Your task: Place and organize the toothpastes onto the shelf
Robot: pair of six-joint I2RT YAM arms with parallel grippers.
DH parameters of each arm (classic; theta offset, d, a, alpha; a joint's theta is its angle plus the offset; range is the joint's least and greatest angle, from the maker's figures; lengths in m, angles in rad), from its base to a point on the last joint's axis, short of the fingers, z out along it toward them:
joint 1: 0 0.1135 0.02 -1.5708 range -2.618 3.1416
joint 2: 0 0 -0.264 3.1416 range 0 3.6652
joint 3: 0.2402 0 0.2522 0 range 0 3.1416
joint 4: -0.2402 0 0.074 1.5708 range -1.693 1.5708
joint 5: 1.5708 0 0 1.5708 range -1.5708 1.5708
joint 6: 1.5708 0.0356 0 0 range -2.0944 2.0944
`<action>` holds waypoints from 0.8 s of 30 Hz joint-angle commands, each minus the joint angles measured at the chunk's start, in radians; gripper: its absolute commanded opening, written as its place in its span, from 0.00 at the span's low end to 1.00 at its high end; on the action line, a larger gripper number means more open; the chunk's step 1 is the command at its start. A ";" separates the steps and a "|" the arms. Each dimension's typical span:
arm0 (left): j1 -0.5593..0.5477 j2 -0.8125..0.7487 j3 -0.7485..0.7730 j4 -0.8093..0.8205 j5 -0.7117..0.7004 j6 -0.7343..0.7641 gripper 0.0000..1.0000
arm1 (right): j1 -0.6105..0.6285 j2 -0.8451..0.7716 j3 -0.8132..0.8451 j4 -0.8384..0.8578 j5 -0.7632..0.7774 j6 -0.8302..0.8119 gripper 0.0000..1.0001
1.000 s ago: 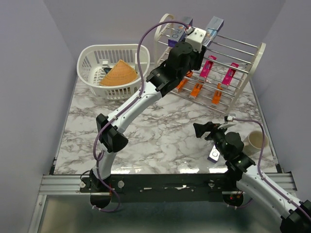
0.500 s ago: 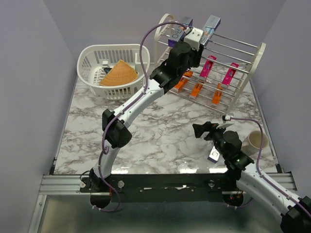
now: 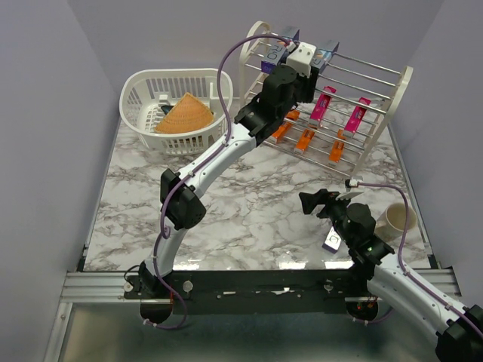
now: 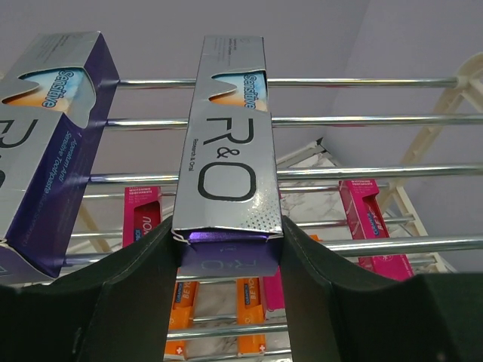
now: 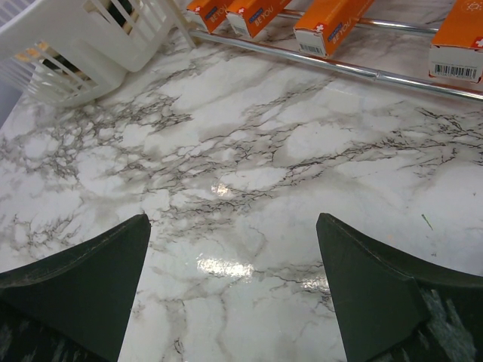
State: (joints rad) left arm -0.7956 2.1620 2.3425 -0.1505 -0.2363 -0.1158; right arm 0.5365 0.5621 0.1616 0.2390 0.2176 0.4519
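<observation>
While the left gripper [image 4: 230, 226] reaches up to the top tier of the cream-white shelf [image 3: 400, 79], its two dark fingers [image 4: 128, 286] are partly closed against both sides of a silver toothpaste carton [image 4: 226, 143], pressing on its purple near end. The carton, lettered "R&O" and "Sensitive", lies lengthwise across the thin metal rods [image 4: 377, 81], stretching straight away from the gripper. Just to the gripper's left, a second silver carton [image 4: 53, 136] rests on the same rods, apart from the first and angled slightly. Below the gripper, on lower tiers, lie magenta-pink cartons [image 4: 370, 226] and, lower still, orange cartons [image 4: 253, 302].

The right gripper [image 5: 232, 226] hangs low over the marble table [image 5: 241, 136] with its fingers spread wide and nothing between them. Ahead of it, the near ends of more orange cartons [image 5: 332, 19] sit on the shelf's bottom rods. Ahead and to its left is a white slotted basket [image 3: 139, 87] holding a tan woven cone [image 3: 185, 113]. A pale cup [image 3: 396, 219] stands on the table just to the right of this gripper.
</observation>
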 commanded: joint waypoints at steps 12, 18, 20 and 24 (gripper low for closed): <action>0.002 0.028 0.003 0.120 -0.012 -0.015 0.44 | -0.003 0.002 0.015 0.020 -0.001 -0.013 1.00; 0.002 0.039 -0.003 0.138 -0.044 -0.012 0.44 | -0.003 0.009 0.016 0.020 -0.001 -0.015 1.00; 0.002 0.038 -0.003 0.140 -0.044 -0.004 0.51 | -0.003 0.010 0.018 0.025 -0.001 -0.018 1.00; -0.002 0.009 -0.029 0.144 -0.032 0.004 0.71 | -0.003 0.025 0.021 0.028 -0.006 -0.018 1.00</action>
State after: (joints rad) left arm -0.7956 2.1868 2.3386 -0.0673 -0.2535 -0.1230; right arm 0.5365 0.5762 0.1616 0.2398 0.2173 0.4507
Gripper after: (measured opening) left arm 0.595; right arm 0.998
